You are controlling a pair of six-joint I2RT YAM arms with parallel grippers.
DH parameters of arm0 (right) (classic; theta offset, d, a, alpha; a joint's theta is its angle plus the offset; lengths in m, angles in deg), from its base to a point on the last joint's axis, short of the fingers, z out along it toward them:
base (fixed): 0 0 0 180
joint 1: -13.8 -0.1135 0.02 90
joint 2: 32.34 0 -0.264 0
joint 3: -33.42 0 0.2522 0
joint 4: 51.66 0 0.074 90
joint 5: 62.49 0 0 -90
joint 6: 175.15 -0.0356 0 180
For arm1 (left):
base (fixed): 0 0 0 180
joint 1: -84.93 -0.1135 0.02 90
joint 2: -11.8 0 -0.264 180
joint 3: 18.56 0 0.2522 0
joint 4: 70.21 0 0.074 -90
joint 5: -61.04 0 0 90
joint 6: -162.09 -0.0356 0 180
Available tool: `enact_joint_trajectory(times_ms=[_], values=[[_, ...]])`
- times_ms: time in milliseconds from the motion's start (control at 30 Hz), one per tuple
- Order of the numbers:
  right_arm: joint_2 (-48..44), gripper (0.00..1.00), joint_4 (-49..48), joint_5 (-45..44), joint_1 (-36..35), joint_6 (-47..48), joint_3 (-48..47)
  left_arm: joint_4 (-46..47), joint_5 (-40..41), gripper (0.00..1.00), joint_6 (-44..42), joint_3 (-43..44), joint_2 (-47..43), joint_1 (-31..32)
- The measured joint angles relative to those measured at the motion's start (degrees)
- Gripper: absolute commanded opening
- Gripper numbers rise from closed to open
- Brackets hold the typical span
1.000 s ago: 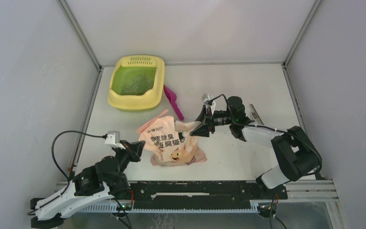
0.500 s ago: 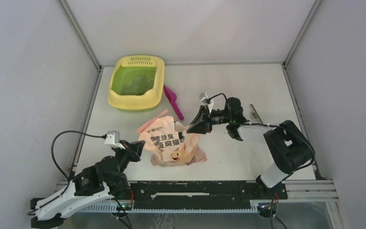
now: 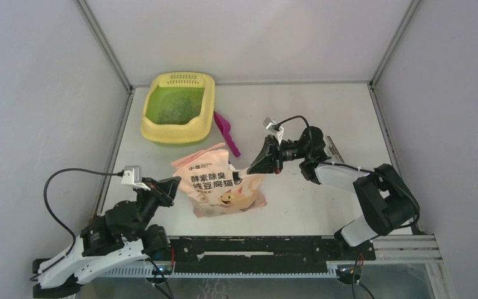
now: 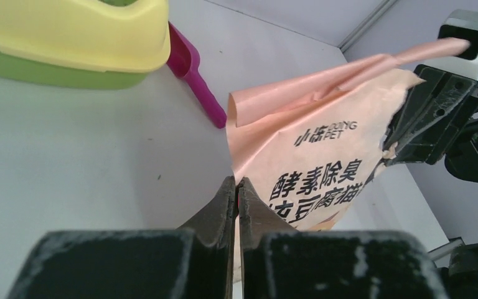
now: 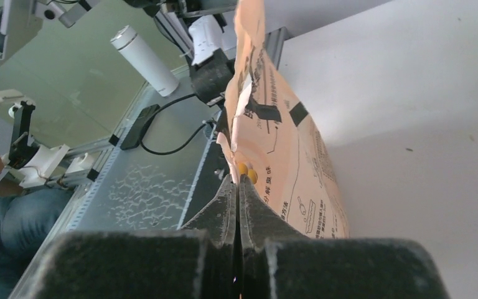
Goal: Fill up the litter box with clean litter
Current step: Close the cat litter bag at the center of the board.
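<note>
Litter box (image 3: 162,133): pale yellow tray at the far left corner of the worktop (image 3: 311,106), with the slotted grille at its far end. It sits flat, and neither arm touches it. In the left wrist view its yellow rim (image 4: 68,28) fills the upper left.

Clean litter (image 3: 175,107): a loose speckled grey-green layer on the green inner floor of the tray. Its depth cannot be judged.

Magenta scoop (image 3: 226,132): lies on the worktop just beside the tray's right wall, handle pointing towards the near edge. The left wrist view shows its bowl (image 4: 185,59) close to the tray. Whether they touch cannot be told.

Peach bag (image 3: 221,187): nearer the arms, centre-left and just in front of the tray. It is held between the two arms with the printed face turned up towards the top camera. The top edge is crumpled and torn (image 4: 323,75).

Left fingers (image 4: 237,184): clenched, pinching the bag's left edge, which runs in between the tips. In the top view they meet the bag at its left side (image 3: 175,182).

Right fingers (image 5: 239,182): clenched on the torn right edge of the bag (image 5: 286,156), with the film running straight into the closed tips. In the top view they sit at the bag's upper right (image 3: 251,169).

A white bottle (image 5: 140,59) stands past the worktop's edge in the right wrist view.
</note>
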Motion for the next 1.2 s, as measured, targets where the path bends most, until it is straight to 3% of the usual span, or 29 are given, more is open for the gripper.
enact_joint_trajectory(times_ms=[500, 667, 733, 800, 867, 1033, 1200], values=[[-8.11, 0.00, 1.88, 0.98, 5.27, -8.98, 0.00, 2.91, -3.28, 0.08, -11.08, 10.43, 13.14, -0.15], [-11.02, 0.00, 6.12, 0.55, 11.08, -10.03, 0.00, 6.19, -7.61, 0.08, -13.25, 13.94, 19.96, -4.94], [-11.78, 0.00, 7.91, 0.35, 12.66, -10.01, 0.00, 7.91, -11.23, 0.15, -13.53, 15.91, 24.09, -9.03], [-13.20, 0.00, 10.64, -0.09, 14.45, -9.77, -0.09, 9.73, -16.59, 0.33, -13.68, 17.57, 29.00, -14.45], [-14.86, 0.00, 14.23, -0.31, 16.04, -8.55, -0.85, 11.34, -22.43, 0.43, -13.86, 18.43, 33.53, -19.54], [-16.52, 0.00, 20.20, -0.83, 18.36, -5.75, -2.43, 16.24, -39.23, 0.48, -13.86, 18.58, 43.17, -29.16], [-16.57, 0.00, 23.50, -0.83, 20.28, -4.61, -2.43, 23.65, -53.00, 0.48, -13.92, 18.10, 49.88, -33.94]])
